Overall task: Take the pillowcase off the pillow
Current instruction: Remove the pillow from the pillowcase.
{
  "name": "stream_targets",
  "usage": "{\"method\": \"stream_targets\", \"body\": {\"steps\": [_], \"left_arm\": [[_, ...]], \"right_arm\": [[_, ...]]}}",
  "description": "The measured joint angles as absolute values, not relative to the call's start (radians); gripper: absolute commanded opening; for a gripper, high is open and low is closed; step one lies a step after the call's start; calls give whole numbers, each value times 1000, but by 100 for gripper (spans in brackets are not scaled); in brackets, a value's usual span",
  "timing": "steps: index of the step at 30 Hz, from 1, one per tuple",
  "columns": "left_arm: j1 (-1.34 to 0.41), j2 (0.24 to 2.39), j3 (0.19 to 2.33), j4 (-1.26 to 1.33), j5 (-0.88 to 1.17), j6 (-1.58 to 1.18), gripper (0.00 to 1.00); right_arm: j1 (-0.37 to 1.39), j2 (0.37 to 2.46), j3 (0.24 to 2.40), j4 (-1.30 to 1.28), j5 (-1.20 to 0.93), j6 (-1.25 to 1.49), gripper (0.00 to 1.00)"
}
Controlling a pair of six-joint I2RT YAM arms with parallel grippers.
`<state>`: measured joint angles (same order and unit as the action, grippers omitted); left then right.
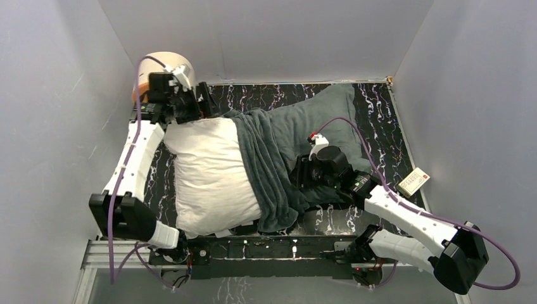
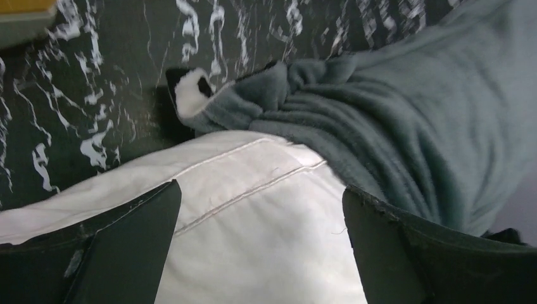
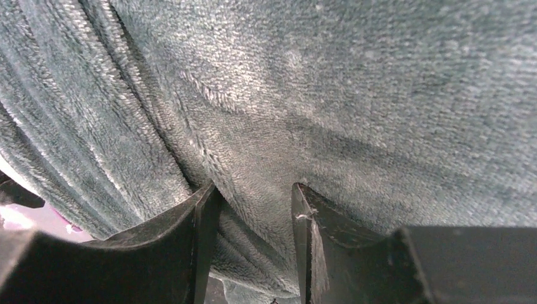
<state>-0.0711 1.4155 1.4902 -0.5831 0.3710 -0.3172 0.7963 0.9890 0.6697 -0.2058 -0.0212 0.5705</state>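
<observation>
The black, white-veined tabletop (image 1: 329, 218) carries the whole work. The pillow (image 1: 212, 174), white and wrinkled, lies left of centre, running from the near edge toward the far left; its left portion is bare. The pillowcase (image 1: 297, 126), grey-green face outward, is bunched in folds across the pillow's right side and spreads from there to the right and far across the tabletop. A small patch of its black-and-white face (image 2: 190, 92) shows at the far edge, beside the pillow's far corner. A cream-and-orange cylinder (image 1: 166, 63) stands at the far left corner, partly hidden behind the left arm. The left hand (image 2: 259, 187) is over the pillow's far corner, fingers spread fully apart and holding nothing. The right hand (image 3: 253, 190) is pressed into the plush at the middle of the pillowcase, fingers about half open and opening, with nothing pinched between them. A small cream box (image 1: 414, 182) lies at the right edge.
</observation>
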Motion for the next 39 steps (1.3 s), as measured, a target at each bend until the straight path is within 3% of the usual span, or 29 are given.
{"method": "stream_targets", "body": {"steps": [2,5,8,10,11,14,15,19,22,26,27,31,37,39], "left_arm": [[-126,1461,1474,-602,307,-301,89],[-215,1484,1376,-621,217,-281,50],[-286,1376,1174,-481,141,-299,1],[-304,1248,1077,-412,129,-316,0],[-317,1132,992,-383,131,-328,0],[-324,1056,923,-342,141,-341,0],[-327,1032,911,-330,150,-341,0],[-331,1020,909,-326,177,-334,0],[-331,1012,909,-329,183,-331,0],[-336,989,908,-325,189,-331,0],[-339,988,908,-329,195,-331,0],[-344,983,902,-344,208,-333,0],[-352,950,890,-340,210,-344,0],[-357,942,889,-337,210,-347,0]], "right_arm": [[799,988,679,-217,-12,574,58],[808,984,713,-270,20,574,67],[826,952,797,-395,85,533,79],[828,945,868,-458,133,484,85],[829,958,973,-472,191,422,91],[829,1084,1274,-425,374,263,99],[823,1272,1472,-360,414,167,99],[725,1691,1720,-445,248,30,94],[669,1927,1911,-529,152,-5,72],[632,1983,1821,-580,148,-15,15],[631,1978,1810,-580,152,-13,6],[578,1915,1769,-578,165,25,0],[457,1849,1751,-598,181,68,0],[433,1842,1751,-618,173,86,5]]}}
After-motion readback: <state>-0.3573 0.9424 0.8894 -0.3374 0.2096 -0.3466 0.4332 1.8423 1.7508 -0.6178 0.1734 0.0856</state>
